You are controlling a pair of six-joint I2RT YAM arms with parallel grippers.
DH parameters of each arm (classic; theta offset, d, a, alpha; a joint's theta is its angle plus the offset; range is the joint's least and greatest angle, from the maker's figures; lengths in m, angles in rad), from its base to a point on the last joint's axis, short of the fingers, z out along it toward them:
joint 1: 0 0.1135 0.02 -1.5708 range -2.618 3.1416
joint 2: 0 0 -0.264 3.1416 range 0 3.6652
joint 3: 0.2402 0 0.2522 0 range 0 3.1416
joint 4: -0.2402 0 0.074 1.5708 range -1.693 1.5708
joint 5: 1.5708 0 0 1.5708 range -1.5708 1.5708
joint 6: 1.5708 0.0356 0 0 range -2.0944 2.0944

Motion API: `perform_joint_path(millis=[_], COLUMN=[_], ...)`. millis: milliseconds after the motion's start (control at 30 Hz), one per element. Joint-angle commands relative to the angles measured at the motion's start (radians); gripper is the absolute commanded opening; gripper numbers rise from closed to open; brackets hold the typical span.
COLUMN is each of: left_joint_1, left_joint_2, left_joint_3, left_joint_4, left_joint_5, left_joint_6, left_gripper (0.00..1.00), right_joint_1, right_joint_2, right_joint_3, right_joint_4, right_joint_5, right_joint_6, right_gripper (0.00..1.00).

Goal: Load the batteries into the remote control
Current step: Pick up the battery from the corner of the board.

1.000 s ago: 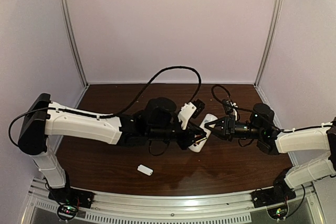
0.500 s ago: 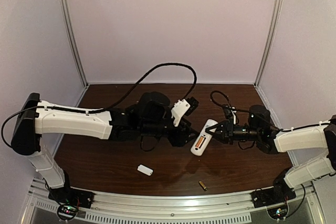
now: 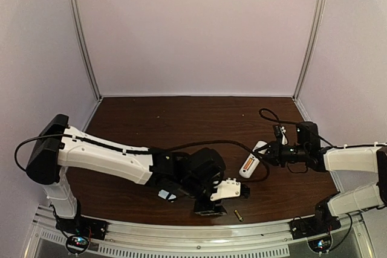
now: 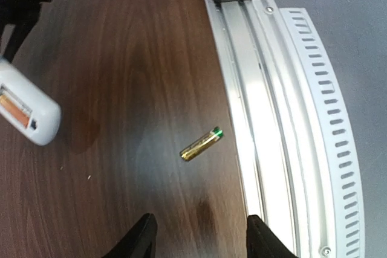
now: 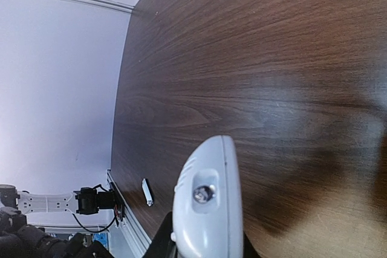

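Dark wood tabletop [image 3: 181, 119], pale lilac walls [image 3: 193, 28], aluminium corner posts [image 3: 83, 34]

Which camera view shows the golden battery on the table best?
Left wrist: the golden battery lies large, sharp and unobstructed. Top external shows only a tiny speck; right wrist does not show it.

No text, brand or number is legible anywhere; the golden battery [image 4: 202, 144] at mid-frame and the remote control [image 4: 41, 119] at left show none.
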Motion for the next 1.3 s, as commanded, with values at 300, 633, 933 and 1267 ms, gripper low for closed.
perform_joint_path(millis=[300,633,933,1267], left_joint_1=[-0.062,-0.082,-0.082,-0.077], left_joint_2=[0.352,0.462,0.527,0.496], left_joint_3=[0.415,0.51,0.555,0.462], left_joint_4=[-0.269,-0.321,-0.328,-0.397], left_joint_5=[0.078,0.01,-0.067,-0.08], left_joint_6=[0.402,0.476,0.496,0.402], left_gripper=[0.42,0.33,0.28,0.0], right_joint_1=[-0.097,-0.115,-0.117,-0.116], right_joint_2=[-0.084,-0.085,-0.076,-0.062], right_joint_3=[-0.011,-0.023,-0.022,-0.015], right_joint_4=[-0.138,-0.119,-0.108,-0.1], right_joint_5=[-0.05,-0.075,-0.09,-0.126], right_joint_6=[-0.099,-0.091,-0.088,-0.098], right_gripper=[0.0,0.0,0.0,0.0])
